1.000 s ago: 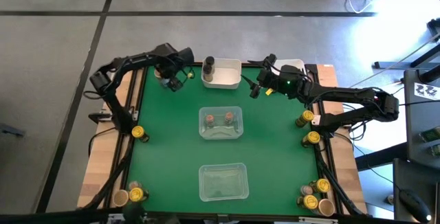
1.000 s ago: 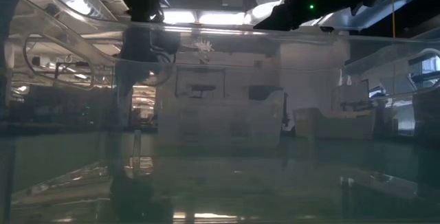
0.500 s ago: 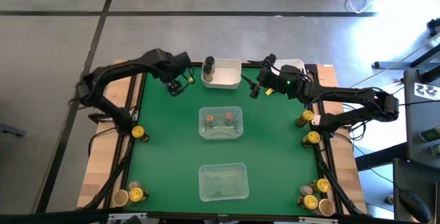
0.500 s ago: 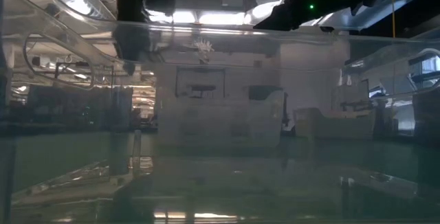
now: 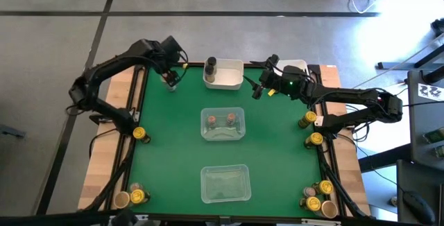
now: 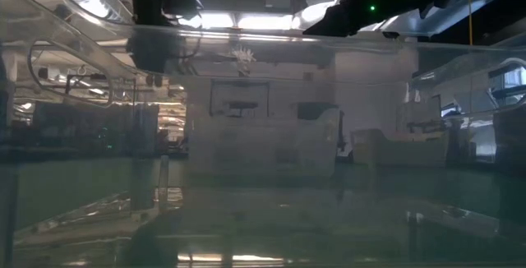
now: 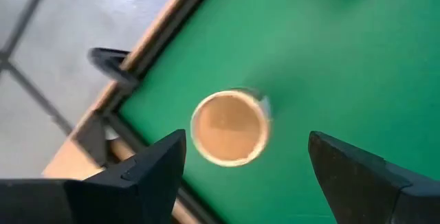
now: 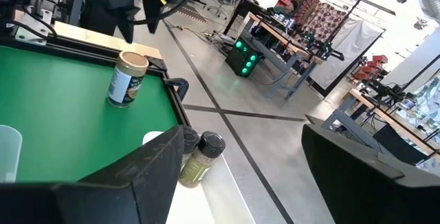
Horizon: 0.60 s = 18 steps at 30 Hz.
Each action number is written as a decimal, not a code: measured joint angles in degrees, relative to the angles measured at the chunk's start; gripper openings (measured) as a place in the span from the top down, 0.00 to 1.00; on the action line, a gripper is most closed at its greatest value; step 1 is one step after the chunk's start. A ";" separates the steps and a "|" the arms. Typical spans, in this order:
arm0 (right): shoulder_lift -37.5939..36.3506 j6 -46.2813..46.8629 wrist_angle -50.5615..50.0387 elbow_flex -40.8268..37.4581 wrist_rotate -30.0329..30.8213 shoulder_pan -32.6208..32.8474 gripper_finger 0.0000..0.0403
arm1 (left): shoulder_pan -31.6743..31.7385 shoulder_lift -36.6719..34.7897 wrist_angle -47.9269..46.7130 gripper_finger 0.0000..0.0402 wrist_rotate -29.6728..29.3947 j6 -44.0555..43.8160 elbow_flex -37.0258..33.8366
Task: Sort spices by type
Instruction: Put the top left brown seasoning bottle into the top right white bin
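High view: spice jars sit in clusters along the green mat (image 5: 277,150), with yellow-lidded jars (image 5: 139,134) at the left edge and more by the right edge and both near corners. Two reddish-brown-topped jars (image 5: 222,120) stand in the clear tray (image 5: 223,125) at mid-table, and two black-lidded jars stand in the white bin (image 5: 223,75) at the far edge. A second clear tray (image 5: 225,184) lies nearer the front; the mat between the trays and side edges is open. The left gripper (image 5: 171,79) hangs over the far-left corner, the right gripper (image 5: 258,91) over the far edge right of the bin.

Low view: only hazy plastic walls and dark arm parts overhead show; no jar can be made out.

Left wrist view: a tan-lidded jar (image 7: 229,127) stands upright on the mat close to the wooden border, seen from above between the left fingers (image 7: 148,172), which stand wide apart and clear of it.

Right wrist view: the right fingers (image 8: 130,183) are spread with nothing between them. Beyond, the tan-lidded jar stands near the mat's corner, and the black-lidded jars stand in the bin.
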 joint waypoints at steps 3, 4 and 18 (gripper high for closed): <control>0.00 0.04 0.00 0.00 0.00 0.01 0.26 | 1.25 1.16 0.08 0.25 0.49 0.16 0.00; 0.00 0.04 0.00 0.00 0.00 0.01 0.26 | 1.69 1.46 0.11 0.25 0.48 0.29 0.00; 0.00 0.04 -0.05 0.00 0.00 0.01 0.26 | 3.31 2.99 5.07 0.23 0.70 2.51 -6.85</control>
